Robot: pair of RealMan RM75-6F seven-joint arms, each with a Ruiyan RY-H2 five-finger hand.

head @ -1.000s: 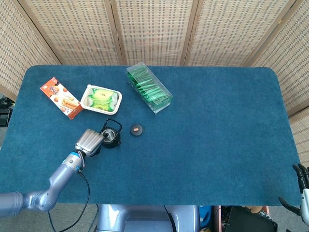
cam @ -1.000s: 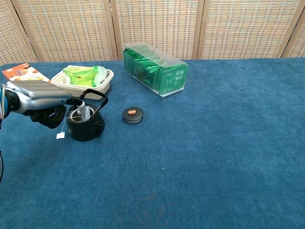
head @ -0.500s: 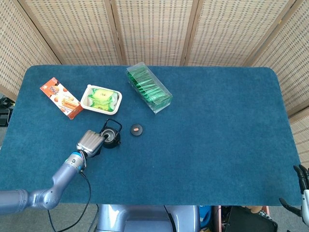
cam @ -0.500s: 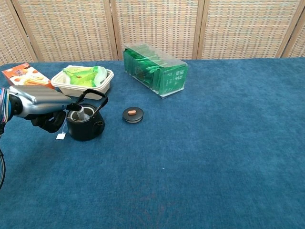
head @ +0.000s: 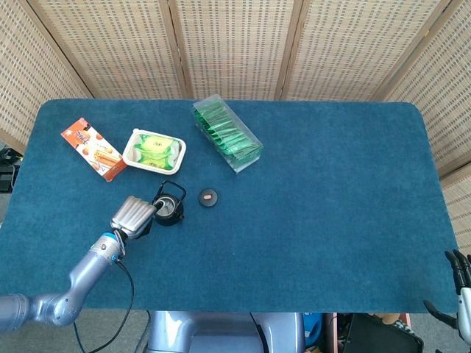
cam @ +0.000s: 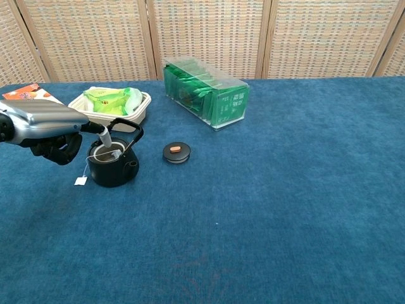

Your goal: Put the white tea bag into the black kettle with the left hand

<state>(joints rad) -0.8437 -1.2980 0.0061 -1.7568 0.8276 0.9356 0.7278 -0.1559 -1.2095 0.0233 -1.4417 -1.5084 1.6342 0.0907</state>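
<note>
Where blue tabletop [cam: 285, 209] fills both views, backed by a woven screen [cam: 209, 38]. Left hand [cam: 47, 123] just left of the kettle [cam: 112, 166], fingers [cam: 95, 128] pinching the top of the tea bag [cam: 105, 140], whose lower end sits inside the kettle's open mouth; string and small white tag [cam: 80, 181] hanging outside onto the cloth. Raised slightly since half a second ago, tea bag more upright. Right hand [head: 460, 276] barely seen at the lower right edge of the head view, off the tabletop; cannot tell its fingers' state. Beyond: clear box of green packets [cam: 205, 92], white tray of green food [cam: 109, 104], orange snack packet [head: 93, 149]. Kettle lid [cam: 176, 152] lying apart, right of the kettle.
</note>
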